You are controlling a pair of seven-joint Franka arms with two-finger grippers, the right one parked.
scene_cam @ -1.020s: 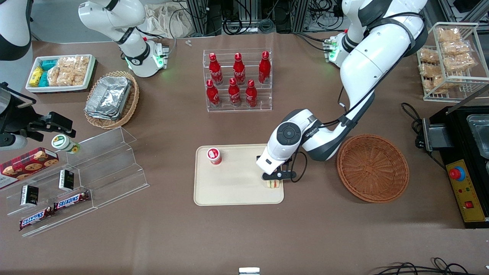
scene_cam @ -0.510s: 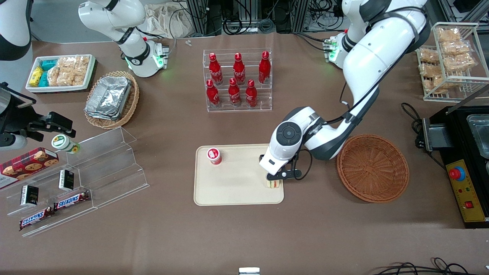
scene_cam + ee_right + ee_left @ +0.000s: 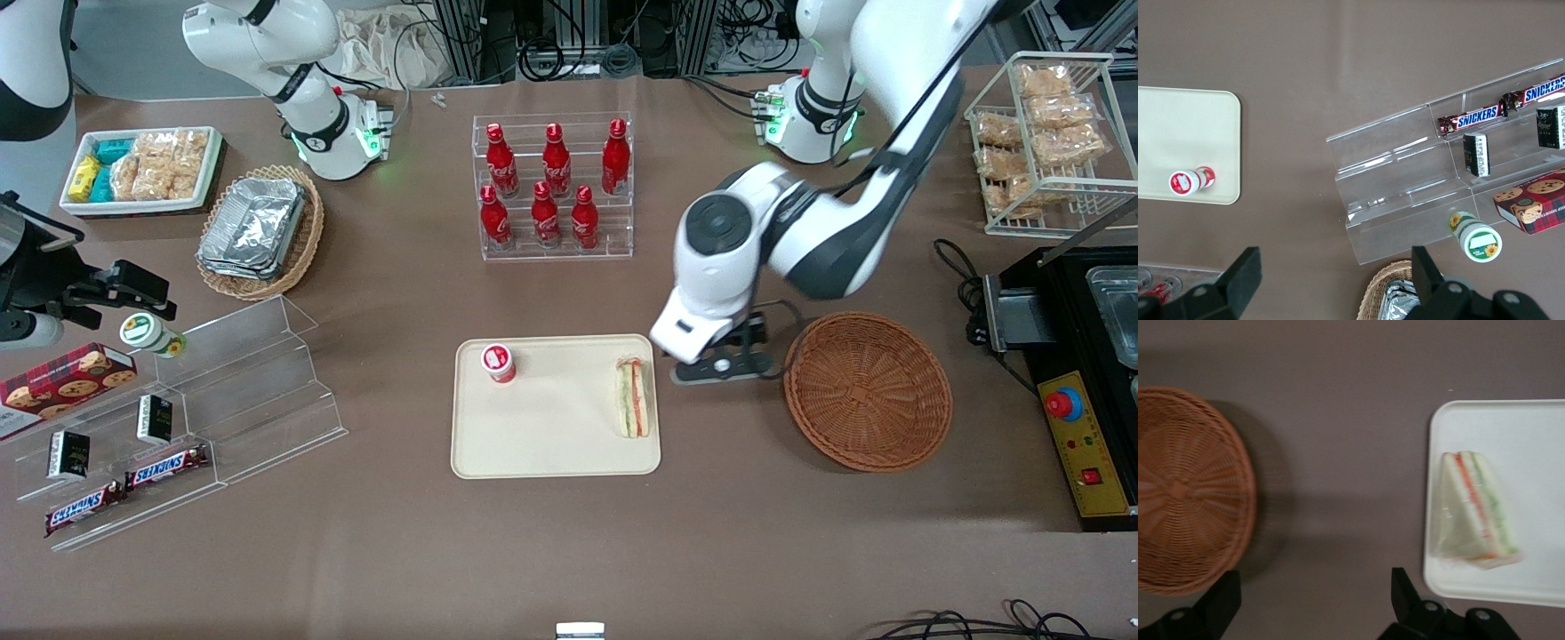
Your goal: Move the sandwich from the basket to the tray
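Sandwich (image 3: 633, 399) is laid flat on the tray (image 3: 551, 449), at the edge toward the working arm's end, clear wrap visible, orange-red and green layers facing up; seen too in the wrist view (image 3: 1473, 512) on the tray (image 3: 1525, 427). Nothing is gripped by the gripper (image 3: 722, 366), which is held above bare table between tray and basket (image 3: 867, 389), apart from the sandwich. Jaws are spread wide, with both fingers (image 3: 1406, 595) seen far apart in the wrist view and only table between them. Basket (image 3: 1185, 490) is seen with nothing in it. A small red-and-white cup (image 3: 499, 362) is stood on the tray, toward the parked arm's end, well apart from the sandwich. A rack of red bottles (image 3: 553, 187) is placed farther from the front camera than the tray.
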